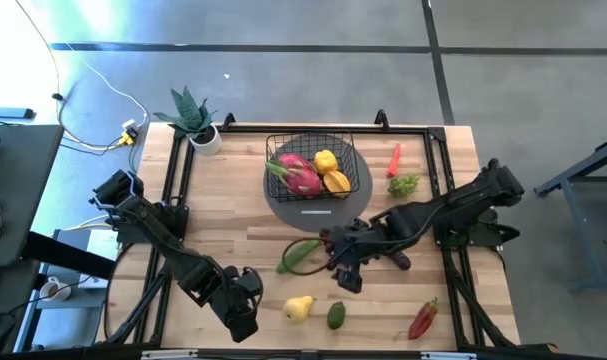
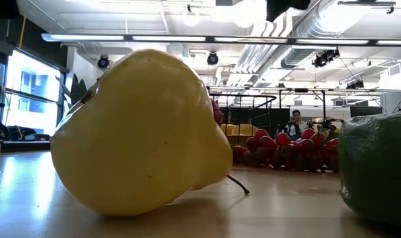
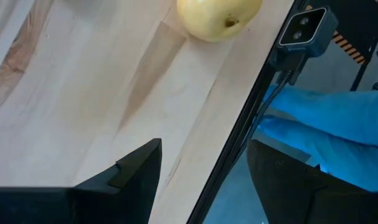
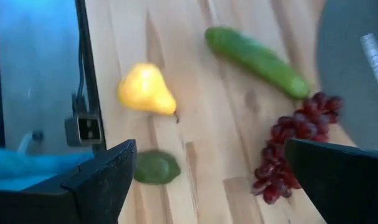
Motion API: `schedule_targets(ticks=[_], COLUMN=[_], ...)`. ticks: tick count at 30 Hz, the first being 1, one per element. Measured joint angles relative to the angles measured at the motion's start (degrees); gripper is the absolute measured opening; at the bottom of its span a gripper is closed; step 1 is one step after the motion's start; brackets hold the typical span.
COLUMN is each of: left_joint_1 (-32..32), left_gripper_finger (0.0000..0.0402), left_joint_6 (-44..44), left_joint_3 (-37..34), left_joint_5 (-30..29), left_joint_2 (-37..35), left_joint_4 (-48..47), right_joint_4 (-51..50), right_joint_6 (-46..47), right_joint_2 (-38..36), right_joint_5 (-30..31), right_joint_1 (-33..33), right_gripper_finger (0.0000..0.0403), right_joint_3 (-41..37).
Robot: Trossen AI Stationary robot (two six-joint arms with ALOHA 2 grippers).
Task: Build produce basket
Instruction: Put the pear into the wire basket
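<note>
The black wire basket [image 1: 313, 160] stands on a round grey mat and holds a pink dragon fruit [image 1: 298, 175] and yellow fruit [image 1: 330, 170]. My right gripper [image 1: 345, 272] is open at the table's middle. In its wrist view [image 4: 207, 186], the purple grapes [image 4: 294, 146] lie on the wood ahead of its fingers, beside one finger, untouched. The green cucumber [image 1: 298, 253], yellow pear [image 1: 299, 308] and avocado [image 1: 336, 315] lie on the table nearby. My left gripper [image 1: 245, 315] is open and empty at the near edge, left of the pear [image 3: 218, 15].
A red chilli [image 1: 394, 160] and green grapes [image 1: 404, 184] lie right of the basket. A red fruit [image 1: 423, 318] lies near the front right. A potted plant [image 1: 195, 120] stands at the far left corner. In the low view the pear [image 2: 141, 132] fills the foreground.
</note>
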Motion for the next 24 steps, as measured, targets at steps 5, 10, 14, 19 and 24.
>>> schedule_targets(ticks=[5,10,14,19,24], left_joint_1=[0.0,0.2,0.5,0.9,0.8], left_gripper_finger=[0.0225,0.0225,0.0225,0.0225,0.0225], left_joint_6=[-0.4,-1.5,-4.2,-6.3,-7.1], left_joint_3=[0.0,0.0,0.0,0.0,0.0], left_joint_5=[0.0,0.1,0.2,0.2,0.2], left_joint_2=[0.0,0.0,0.0,0.0,0.0], left_joint_4=[0.0,0.0,0.1,0.2,0.1], right_joint_4=[1.8,5.9,8.8,9.7,12.2], right_joint_6=[-8.5,-20.8,-26.8,-31.0,-31.7], right_joint_2=[3.5,7.0,9.4,10.9,11.1], right_joint_5=[-3.5,-4.8,-5.6,-5.9,-4.1], right_joint_1=[0.1,0.9,1.2,1.6,1.8], right_gripper_finger=[0.0387,0.0387,0.0387,0.0387,0.0387], right_joint_3=[0.0,0.0,0.0,0.0,0.0])
